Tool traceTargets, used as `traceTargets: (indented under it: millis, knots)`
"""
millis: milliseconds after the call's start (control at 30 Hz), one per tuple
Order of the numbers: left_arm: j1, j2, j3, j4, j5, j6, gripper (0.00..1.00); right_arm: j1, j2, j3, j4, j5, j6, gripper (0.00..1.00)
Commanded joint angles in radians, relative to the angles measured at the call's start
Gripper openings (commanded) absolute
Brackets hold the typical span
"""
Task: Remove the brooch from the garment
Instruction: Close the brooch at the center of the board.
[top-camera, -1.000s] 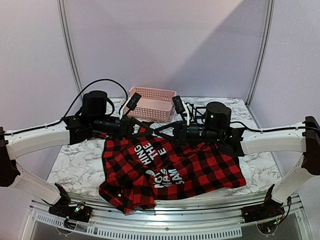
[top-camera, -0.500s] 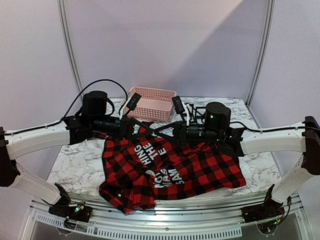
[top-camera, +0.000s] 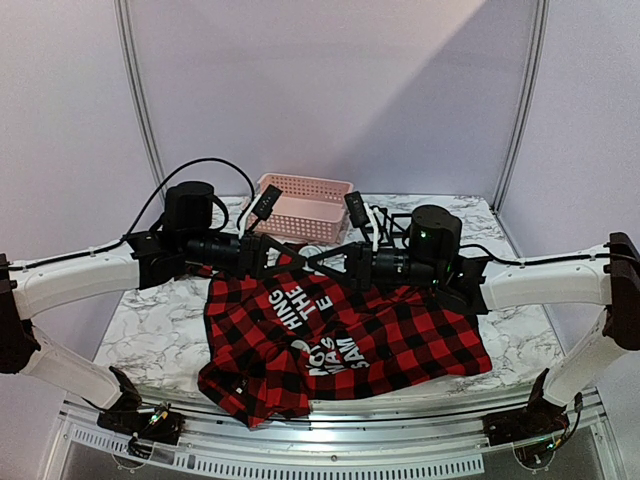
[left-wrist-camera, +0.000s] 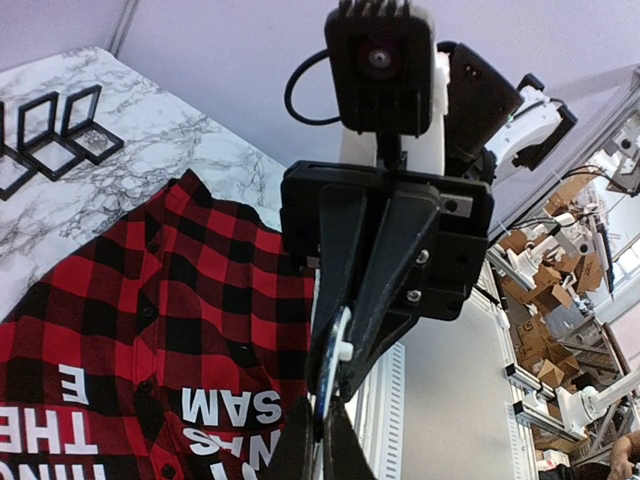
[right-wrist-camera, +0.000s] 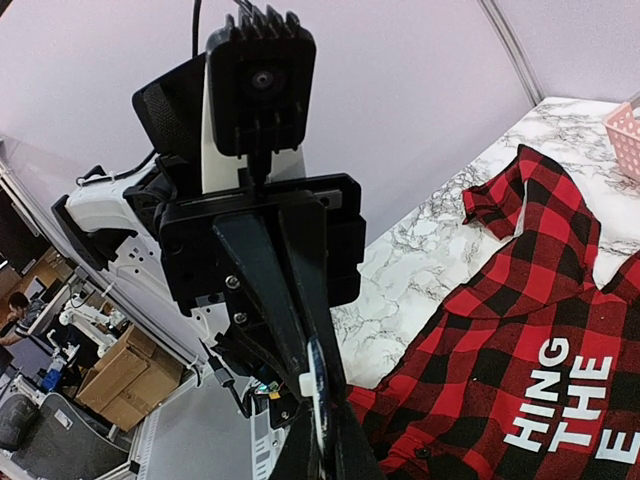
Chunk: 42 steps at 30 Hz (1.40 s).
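Observation:
The garment (top-camera: 400, 335), a red-and-black plaid shirt with white lettering, lies spread on the marble table. Both arms meet tip to tip above its upper middle. The brooch (left-wrist-camera: 333, 365) is a thin disc seen edge-on with a small white nub on one face. It is pinched from opposite sides by my left gripper (left-wrist-camera: 322, 425) and my right gripper (right-wrist-camera: 322, 440), both shut on it. From the right wrist the brooch (right-wrist-camera: 318, 385) shows no cloth around it. From above, the brooch shows as a pale round disc between the gripper (top-camera: 290, 258) tips.
A pink slotted basket (top-camera: 305, 205) stands at the back of the table behind the grippers. Small black open frames (left-wrist-camera: 50, 130) sit on the marble at the back right. The table's front edge (top-camera: 330, 410) runs just below the shirt.

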Motion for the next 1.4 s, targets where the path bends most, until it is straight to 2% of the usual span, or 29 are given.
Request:
traceTargets:
  millis: [0, 367, 700, 1367]
  knots:
    - [-0.007, 0.001, -0.003, 0.013, 0.051, 0.008, 0.0, -0.011, -0.001, -0.009, -0.062, 0.154, 0.028, 0.03]
    - [-0.007, -0.007, -0.003, 0.007, 0.04, 0.008, 0.0, -0.014, -0.021, -0.037, -0.058, 0.221, 0.052, 0.03]
    - [0.0, 0.03, 0.028, -0.082, -0.03, 0.038, 0.0, -0.013, -0.028, -0.067, 0.024, 0.146, 0.028, 0.04]
    - [0.054, 0.074, 0.035, -0.131, -0.077, 0.002, 0.0, -0.013, -0.051, -0.107, 0.068, 0.138, 0.016, 0.06]
